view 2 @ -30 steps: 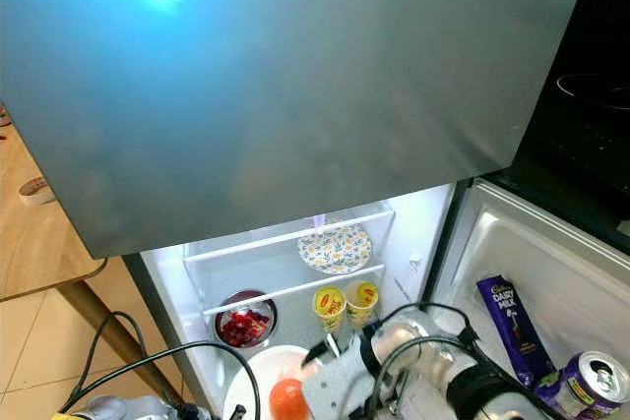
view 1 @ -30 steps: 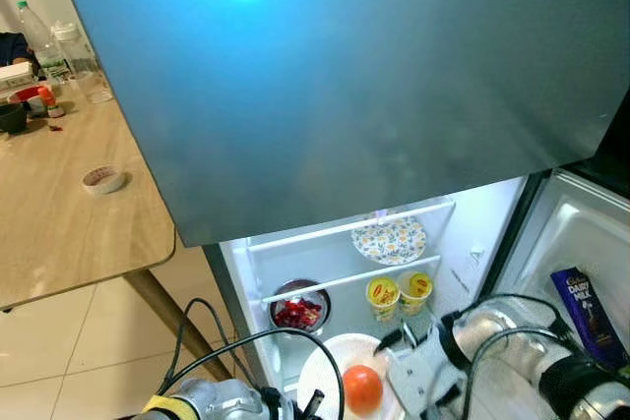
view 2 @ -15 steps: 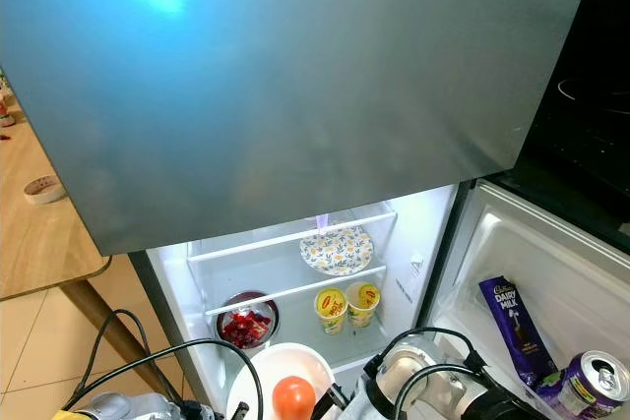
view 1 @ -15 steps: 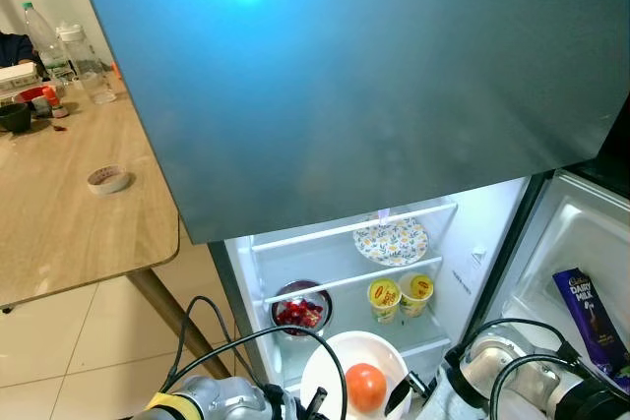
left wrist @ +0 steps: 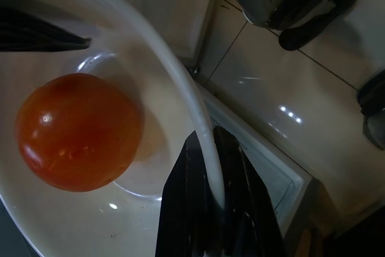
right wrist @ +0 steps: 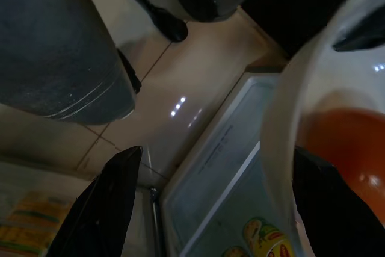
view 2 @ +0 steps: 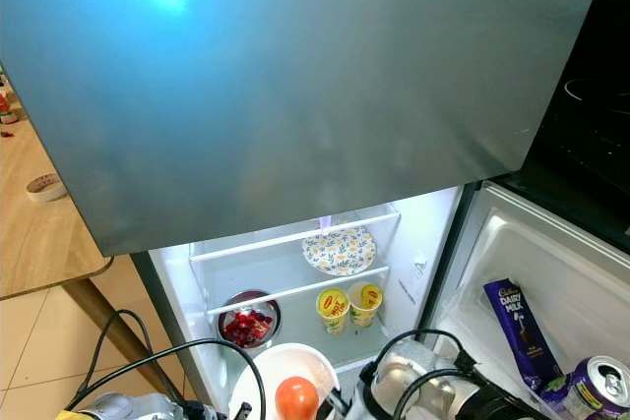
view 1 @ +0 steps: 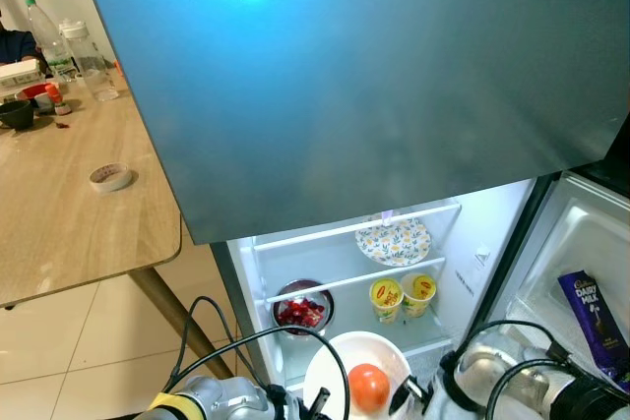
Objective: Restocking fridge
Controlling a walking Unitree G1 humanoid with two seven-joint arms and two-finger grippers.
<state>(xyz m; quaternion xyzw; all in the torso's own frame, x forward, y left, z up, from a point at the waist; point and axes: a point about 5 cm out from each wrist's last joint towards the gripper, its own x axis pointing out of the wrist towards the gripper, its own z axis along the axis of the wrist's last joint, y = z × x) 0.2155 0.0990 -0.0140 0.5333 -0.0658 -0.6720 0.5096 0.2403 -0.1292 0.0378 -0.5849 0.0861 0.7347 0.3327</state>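
A white plate [view 1: 340,366] with a red tomato [view 1: 368,387] on it hovers in front of the open fridge's lower shelves [view 1: 354,277]. My left gripper [left wrist: 210,144] is shut on the plate's rim, with the tomato [left wrist: 78,130] lying just beyond its fingers. My right gripper [right wrist: 216,150] stands open beside the plate's other edge [right wrist: 278,118], fingers wide apart and holding nothing. Its silver arm [view 1: 492,386] sits low at the right, in front of the fridge.
Inside the fridge sit a patterned plate [view 1: 393,240], a bowl of red food [view 1: 302,309] and two yellow cups [view 1: 401,292]. The door shelf holds a chocolate bar [view 1: 591,312] and a can [view 2: 596,386]. The grey freezer door [view 1: 374,76] hangs overhead. A wooden table [view 1: 69,213] stands left.
My right gripper has pulled back and down from beside the plate. The plate with the tomato stays in the left gripper, barely moved.
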